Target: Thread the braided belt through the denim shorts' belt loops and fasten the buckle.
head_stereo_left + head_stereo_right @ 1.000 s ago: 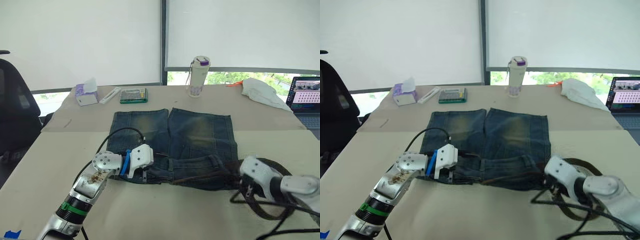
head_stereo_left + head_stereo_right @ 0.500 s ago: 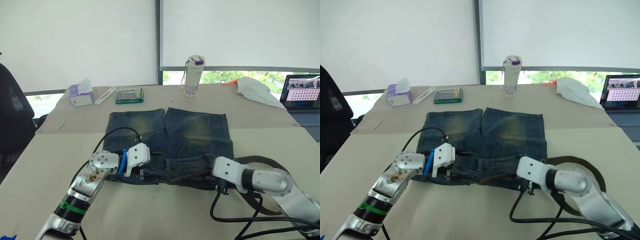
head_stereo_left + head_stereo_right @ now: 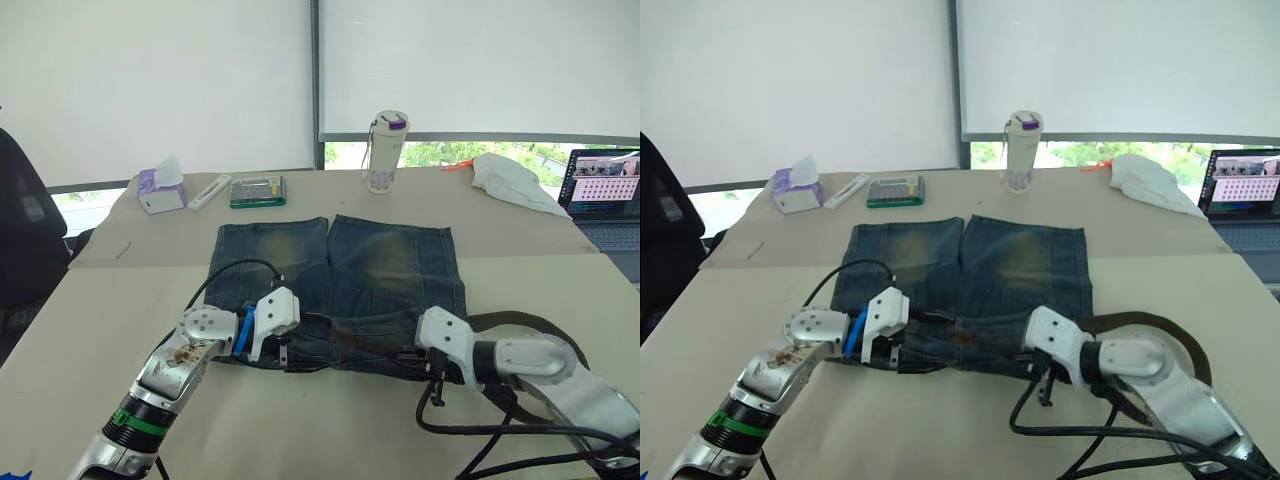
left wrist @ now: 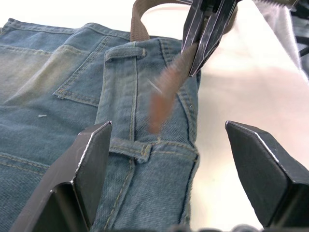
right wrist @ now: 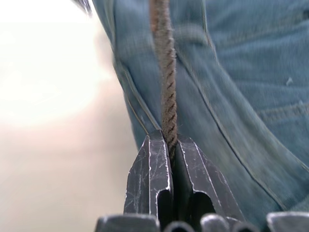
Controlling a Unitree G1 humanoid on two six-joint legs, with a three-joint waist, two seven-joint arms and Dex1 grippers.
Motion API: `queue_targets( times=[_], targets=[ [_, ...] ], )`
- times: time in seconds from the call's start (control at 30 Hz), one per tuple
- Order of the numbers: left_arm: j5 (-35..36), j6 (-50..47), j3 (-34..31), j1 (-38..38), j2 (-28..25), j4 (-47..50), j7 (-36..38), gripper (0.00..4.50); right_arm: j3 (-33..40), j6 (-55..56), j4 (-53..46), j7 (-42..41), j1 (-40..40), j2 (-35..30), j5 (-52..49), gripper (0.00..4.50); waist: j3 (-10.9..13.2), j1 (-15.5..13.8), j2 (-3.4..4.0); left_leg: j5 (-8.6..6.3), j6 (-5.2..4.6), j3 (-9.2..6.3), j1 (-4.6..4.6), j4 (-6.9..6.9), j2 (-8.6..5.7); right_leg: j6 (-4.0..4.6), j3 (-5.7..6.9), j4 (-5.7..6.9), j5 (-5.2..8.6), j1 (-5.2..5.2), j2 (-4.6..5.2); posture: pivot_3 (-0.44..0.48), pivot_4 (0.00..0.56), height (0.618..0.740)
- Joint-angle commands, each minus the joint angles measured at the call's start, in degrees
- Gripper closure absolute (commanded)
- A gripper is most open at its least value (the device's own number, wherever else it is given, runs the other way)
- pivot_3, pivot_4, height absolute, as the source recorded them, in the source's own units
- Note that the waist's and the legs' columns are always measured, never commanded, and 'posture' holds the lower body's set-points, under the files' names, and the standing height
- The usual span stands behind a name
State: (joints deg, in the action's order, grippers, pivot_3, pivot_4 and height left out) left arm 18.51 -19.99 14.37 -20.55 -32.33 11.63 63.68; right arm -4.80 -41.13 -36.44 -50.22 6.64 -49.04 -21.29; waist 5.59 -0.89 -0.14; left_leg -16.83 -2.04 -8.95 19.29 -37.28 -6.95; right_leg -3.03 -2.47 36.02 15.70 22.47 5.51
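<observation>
The denim shorts (image 3: 340,262) lie flat on the table with the waistband nearest me. My left gripper (image 4: 166,128) is open, its fingers (image 4: 91,169) straddling the waistband at a belt loop (image 4: 129,148). My right gripper (image 5: 170,141) is shut on the braided belt (image 5: 167,101), holding the strap along the waistband and pointing at the left gripper. In the left eye view the belt (image 3: 350,340) runs over the waistband and curls back around my right arm (image 3: 545,328). I cannot make out the buckle.
At the table's far side stand a bottle (image 3: 385,152), a tissue box (image 3: 163,188), a green calculator (image 3: 258,191), a white cloth (image 3: 510,180) and a laptop (image 3: 600,195). A black chair (image 3: 25,240) is at the left. Black cables (image 3: 480,432) trail below my right arm.
My right gripper has travelled left from the shorts' right edge along the waistband toward my left gripper, carrying the belt with it. The left gripper has hardly moved. The camera shifted slightly.
</observation>
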Motion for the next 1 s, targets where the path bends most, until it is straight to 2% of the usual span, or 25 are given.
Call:
queue_targets(
  times=[0.03,0.2,0.23,0.3,0.57,0.6,0.67,0.73,0.8,0.83,0.93,1.0],
  targets=[
    [3.1,-3.3,-1.1,-2.7,1.1,3.1,-0.7,0.53,2.8,-2.6,-3.1,-0.1,2.1,0.0,-3.9,4.48,0.0,-0.1,-0.01,0.00,0.00,0.00,0.00,0.00,0.00,0.00,0.01,0.00,0.00,0.00,0.00,0.000,0.150,0.740],
    [5.6,-7.6,-1.9,-5.7,3.1,2.4,-2.1,0.53,2.7,-4.5,-5.0,0.3,2.9,-0.8,-5.8,4.48,0.0,-0.1,-0.02,0.00,0.00,0.00,0.01,0.00,0.00,0.00,0.03,0.00,0.00,0.00,0.01,0.000,0.150,0.740],
    [6.0,-8.0,-1.8,-6.2,3.1,2.3,-1.7,1.08,2.7,-4.8,-5.4,0.4,3.0,-0.9,-6.1,4.50,0.0,0.0,-0.02,0.00,0.00,0.00,0.01,0.00,0.00,0.00,0.02,0.00,0.00,0.00,0.01,0.000,0.150,0.740],
    [7.1,-9.4,-1.6,-7.0,3.2,2.4,-0.9,1.62,2.6,-5.5,-6.1,0.6,3.1,-1.1,-6.6,4.50,0.0,0.0,-0.02,0.00,0.00,0.00,0.01,0.00,0.00,0.00,0.02,0.01,0.00,0.01,0.01,0.000,0.150,0.740],
    [10.8,-15.5,-1.0,-9.1,2.4,2.9,0.7,4.37,5.3,-8.2,-6.9,3.5,2.0,-0.4,-8.9,4.50,0.0,0.0,-0.04,0.00,0.00,-0.01,0.01,0.00,0.00,0.00,0.03,0.00,0.00,0.01,0.01,0.000,0.150,0.740],
    [11.0,-16.0,-1.0,-9.3,2.4,2.6,0.8,4.47,6.1,-8.6,-6.9,3.9,1.8,-0.2,-9.6,4.50,0.0,0.0,-0.04,0.00,0.00,-0.01,0.00,0.00,0.00,0.00,0.02,0.00,0.00,0.01,0.01,0.000,0.150,0.740],
    [10.6,-16.4,-0.1,-10.0,2.3,1.7,1.2,4.50,8.5,-8.9,-7.6,5.2,0.2,-0.1,-10.1,3.71,0.0,-0.1,-0.05,0.01,0.01,-0.02,0.01,0.00,0.00,0.00,0.02,0.00,0.00,0.01,0.01,0.000,0.150,0.740],
    [10.8,-18.0,0.5,-10.7,2.6,0.7,0.9,4.50,11.9,-9.3,-8.8,6.7,-2.5,0.0,-10.6,3.14,0.0,-0.4,-0.05,0.01,0.01,-0.02,0.01,0.00,-0.01,0.00,0.01,-0.01,0.00,0.00,0.02,0.000,0.150,0.740],
    [12.1,-22.9,0.2,-12.0,3.6,-1.0,-1.1,4.50,18.0,-10.5,-10.9,9.6,-5.7,1.5,-11.6,2.49,0.0,-0.8,-0.08,0.00,0.00,-0.02,0.02,0.00,-0.01,0.00,0.01,-0.02,0.00,-0.01,0.02,0.000,0.150,0.740],
    [15.0,-28.4,-2.0,-14.0,6.4,-3.6,-4.1,4.50,24.3,-12.7,-13.6,11.0,-8.4,3.5,-17.0,2.15,0.1,-1.2,-0.12,0.00,0.00,-0.02,0.02,0.00,-0.02,0.00,0.01,-0.02,0.00,-0.01,0.00,0.000,0.150,0.740],
    [19.6,-38.7,-6.1,-18.2,11.4,-8.5,-9.2,4.50,34.5,-16.1,-19.0,15.4,-13.7,7.1,-31.8,2.15,0.1,-1.6,-0.24,-0.01,-0.03,-0.08,0.05,-0.04,-0.09,0.00,0.02,0.04,0.00,-0.02,-0.14,0.000,0.150,0.740],
    [22.5,-43.9,-9.6,-21.2,15.3,-11.6,-13.0,4.50,36.0,-14.8,-21.3,21.6,-17.1,9.5,-41.9,2.15,0.2,-1.4,-0.32,-0.01,-0.03,-0.07,0.01,-0.05,-0.07,0.00,0.00,0.07,0.00,-0.07,-0.12,0.000,0.150,0.740]
  ],
)
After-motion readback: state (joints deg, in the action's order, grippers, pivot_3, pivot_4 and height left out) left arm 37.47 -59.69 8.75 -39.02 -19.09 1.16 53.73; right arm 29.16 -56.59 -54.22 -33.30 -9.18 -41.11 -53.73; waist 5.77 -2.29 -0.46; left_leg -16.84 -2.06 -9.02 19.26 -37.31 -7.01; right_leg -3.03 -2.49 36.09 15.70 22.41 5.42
